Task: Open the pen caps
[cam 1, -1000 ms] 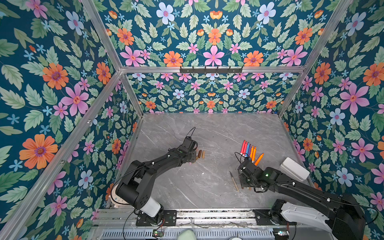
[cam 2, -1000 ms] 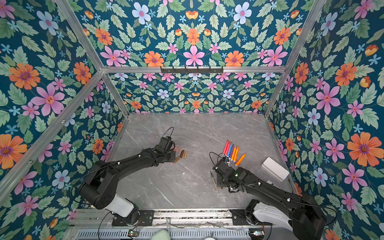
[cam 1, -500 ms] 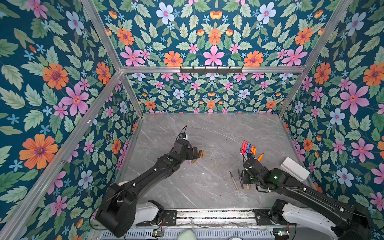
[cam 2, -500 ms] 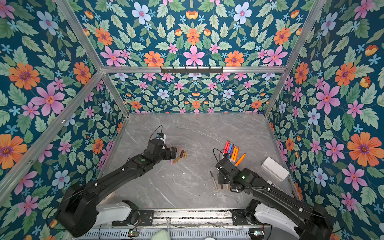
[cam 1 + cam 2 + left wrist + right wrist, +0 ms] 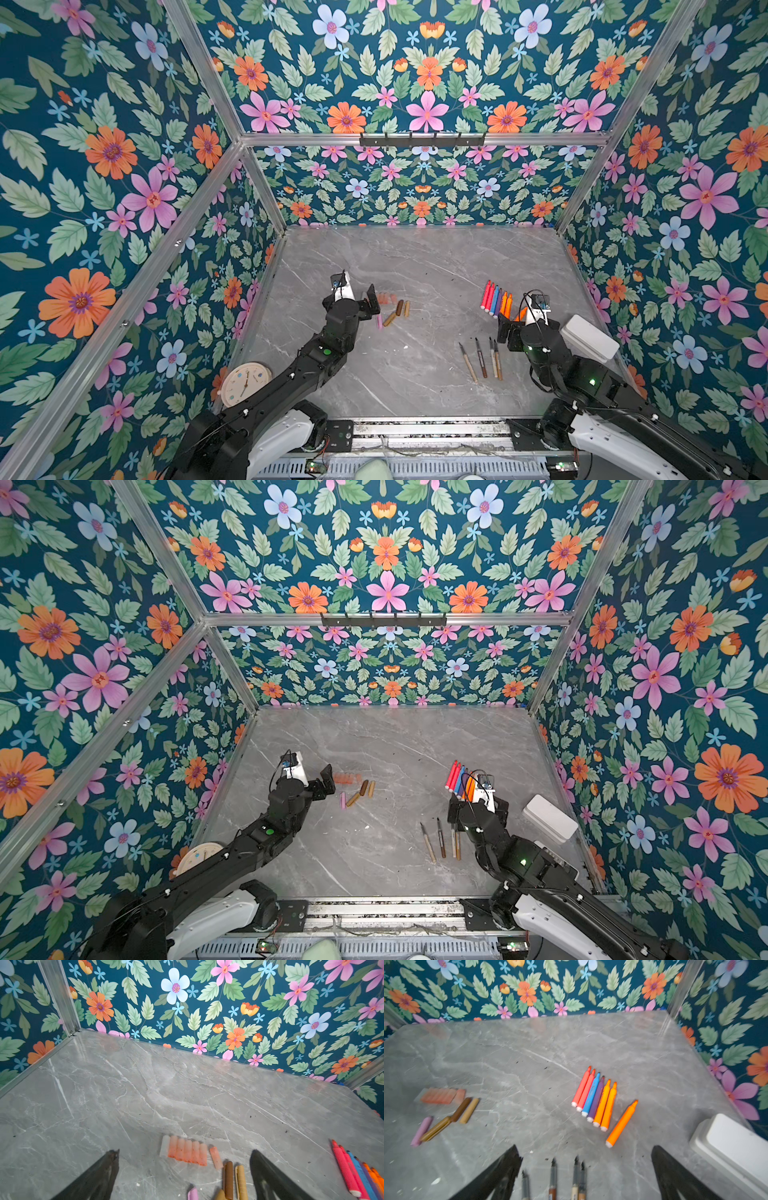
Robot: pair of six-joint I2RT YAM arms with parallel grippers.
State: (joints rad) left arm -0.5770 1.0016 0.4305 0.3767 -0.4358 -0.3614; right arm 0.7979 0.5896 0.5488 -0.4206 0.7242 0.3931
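We note the left gripper [image 5: 185, 1151] and right gripper [image 5: 585, 1147] with fingers apart and empty; loose caps [image 5: 400, 307] lie just beside the left, where a brushing finger could, we judge, roll them away.

White box [image 5: 590, 337] by one wall — round clock [image 5: 245, 383] opposite

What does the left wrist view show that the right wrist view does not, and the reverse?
Only left wrist: the left gripper, open. Only right wrist: the right gripper, open, the white box, four slim pens and a lone orange marker. Both: the orange caps, the brown and gold caps, the pink cap and the marker row.
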